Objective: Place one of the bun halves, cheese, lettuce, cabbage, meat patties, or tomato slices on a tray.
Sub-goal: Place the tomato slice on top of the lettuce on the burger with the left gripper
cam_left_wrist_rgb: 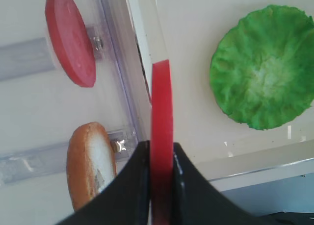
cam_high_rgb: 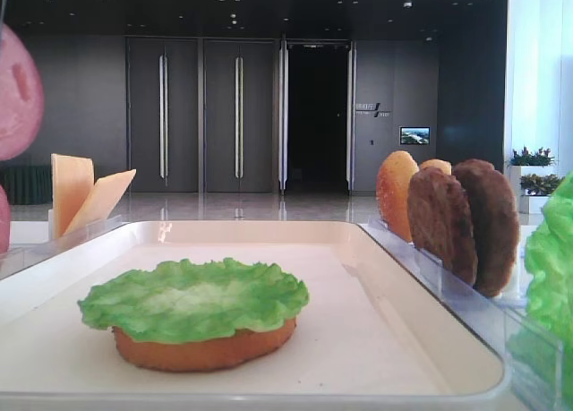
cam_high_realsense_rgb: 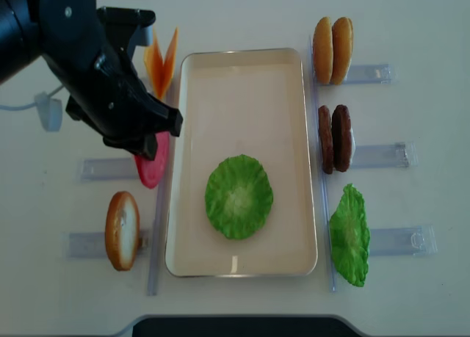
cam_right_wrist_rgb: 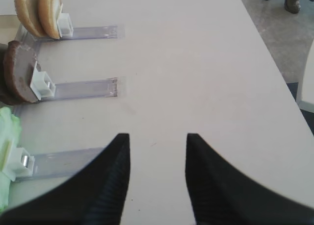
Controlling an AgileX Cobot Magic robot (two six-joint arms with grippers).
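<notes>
white table | left gripper [cam_left_wrist_rgb: 161,161] clamped on tomato slice [cam_left_wrist_rgb: 162,137] | carry toward 3 o'clock, lay flat on lettuce [cam_left_wrist_rgb: 262,73] in tray [cam_high_realsense_rgb: 242,80]

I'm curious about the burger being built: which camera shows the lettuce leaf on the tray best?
The overhead view: the whole lettuce leaf lies unblocked inside the tray. The low front view shows it edge-on atop a bun half. The left wrist view crops it slightly; the right wrist view misses it.
</notes>
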